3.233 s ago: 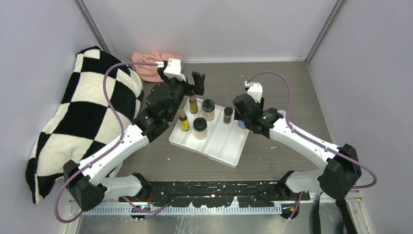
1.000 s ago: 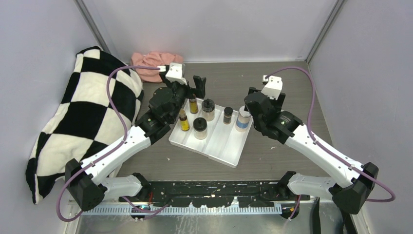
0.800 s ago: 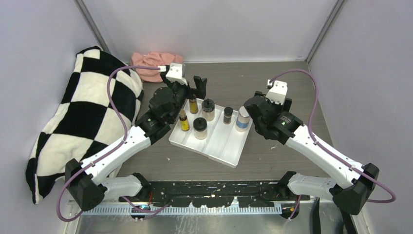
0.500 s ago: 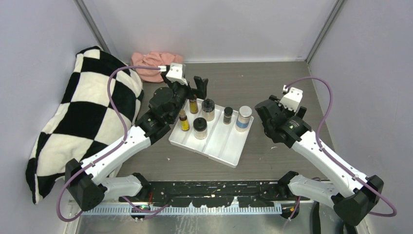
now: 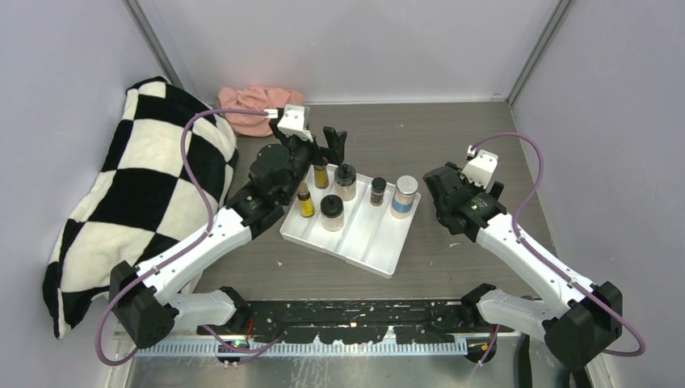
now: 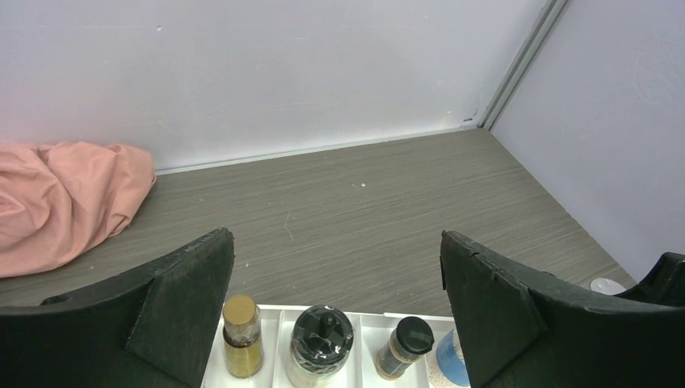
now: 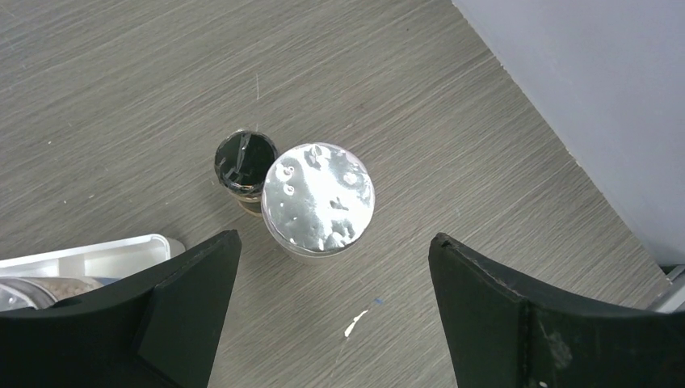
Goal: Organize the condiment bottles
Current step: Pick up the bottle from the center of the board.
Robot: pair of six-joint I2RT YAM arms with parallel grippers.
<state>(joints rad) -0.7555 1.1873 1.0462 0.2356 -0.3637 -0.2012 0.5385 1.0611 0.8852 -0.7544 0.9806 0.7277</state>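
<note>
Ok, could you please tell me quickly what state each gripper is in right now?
Left gripper: open, holding nothing.
Right gripper: open, holding nothing, above a silver-lidded shaker.

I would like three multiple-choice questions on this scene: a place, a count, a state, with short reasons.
1. How many bottles stand in the tray? A four; B six; C eight.
2. The shaker below the right gripper stands: A in the tray; B on a cloth; C on the table.
3. The right gripper is: A open; B shut on the shaker; C shut on a dark bottle.
1 B: the top view shows six. 2 C: it rests on wood grain, outside the tray. 3 A: its fingers stand wide apart, holding nothing.
</note>
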